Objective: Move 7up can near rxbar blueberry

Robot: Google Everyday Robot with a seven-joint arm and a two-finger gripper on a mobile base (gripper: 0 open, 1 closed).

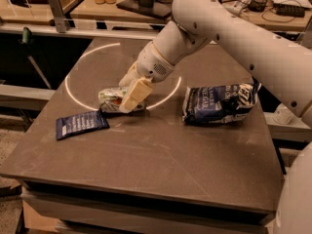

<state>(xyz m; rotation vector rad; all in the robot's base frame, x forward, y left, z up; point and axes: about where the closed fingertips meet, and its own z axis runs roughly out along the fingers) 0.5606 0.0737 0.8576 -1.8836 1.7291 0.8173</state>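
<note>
The 7up can point(111, 99) lies on its side on the dark table point(161, 169), left of centre, with its white-and-green label showing. My gripper point(127, 89) reaches down from the upper right and is opening at the can's right end. One cream finger point(135, 95) crosses in front of the can. The rxbar blueberry point(81, 125), a flat dark blue wrapper, lies on the table right at the can's lower left, touching or almost touching it.
A puffy dark blue-and-white chip bag point(219, 103) lies on the right side of the table. A bright ring of light point(78, 99) is cast on the tabletop. Benches with bottles and cables stand behind the table.
</note>
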